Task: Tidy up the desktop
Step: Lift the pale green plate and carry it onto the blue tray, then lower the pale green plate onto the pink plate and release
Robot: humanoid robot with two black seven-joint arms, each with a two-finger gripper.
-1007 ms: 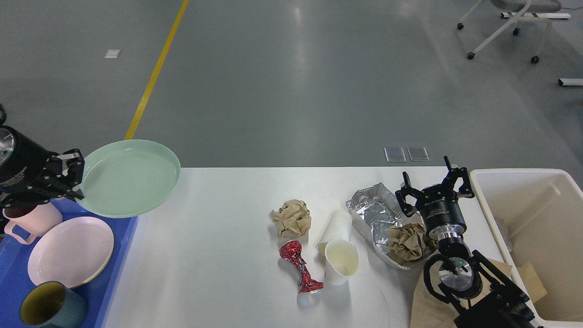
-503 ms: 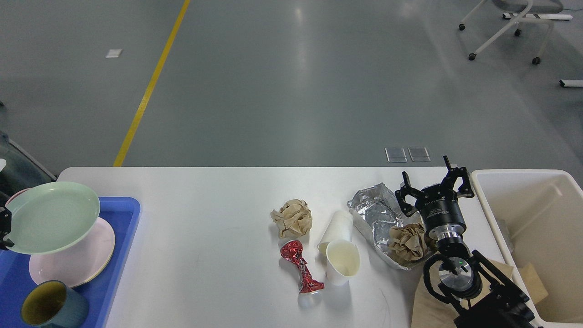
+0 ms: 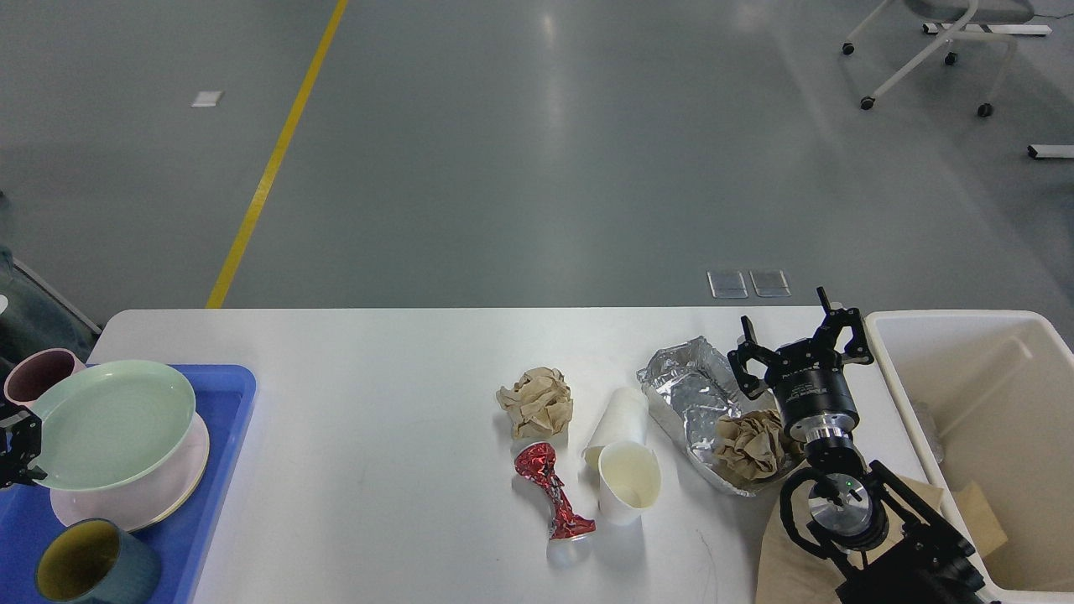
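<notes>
At far left, the green plate (image 3: pixel 109 424) is coming down towards the pink plate (image 3: pixel 180 474) in the tray (image 3: pixel 220 457); the left gripper (image 3: pixel 17 453) is still clamped on its rim. Release is probably next. The right gripper (image 3: pixel 797 344) hangs spread above the desktop (image 3: pixel 377 403).

I see the desktop (image 3: pixel 403 377) as a large, smooth white rectangle with rounded corners, lying flat and level; it is by far the widest surface before me; its far edge runs straight across the middle of my view against the grey floor, with the far-left corner curving round in plain sight; its near edge passes out of the bottom of the frame, so I cannot see the near corners; the surface has a faint sheen and carries soft shadows; the broad middle-left stretch is bare white, while the left end, the centre and the right end are covered by things resting on it.
</notes>
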